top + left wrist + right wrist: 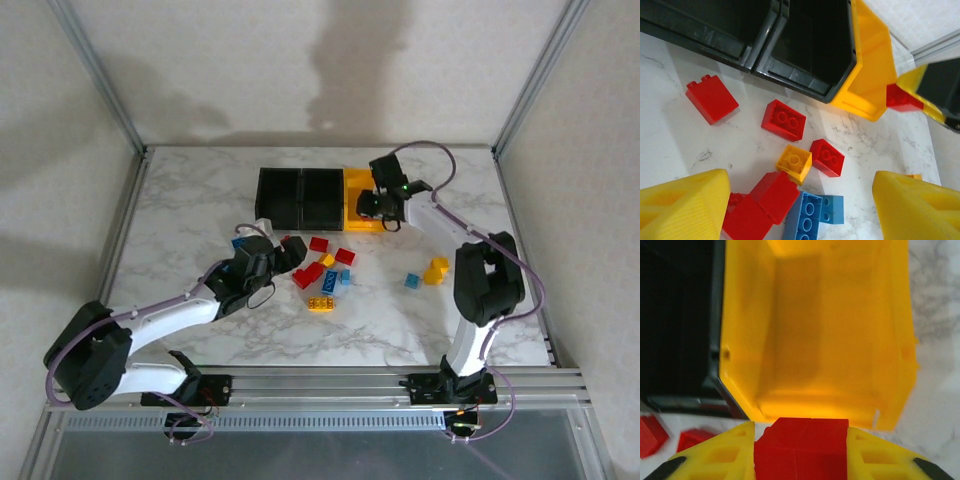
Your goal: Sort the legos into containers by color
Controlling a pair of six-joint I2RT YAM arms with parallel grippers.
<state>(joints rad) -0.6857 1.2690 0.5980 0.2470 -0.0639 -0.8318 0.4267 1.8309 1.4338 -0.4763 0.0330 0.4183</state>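
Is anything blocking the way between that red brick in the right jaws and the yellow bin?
Nothing visible. The red brick, clamped in the right jaws, sits just short of the yellow bin's near wall, and the bin's top is open.

Two black bins (281, 196), one yellow bin (354, 192), two arms (170, 318)

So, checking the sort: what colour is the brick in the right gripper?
Red. The brick shows best in the right wrist view, before the yellow bin.
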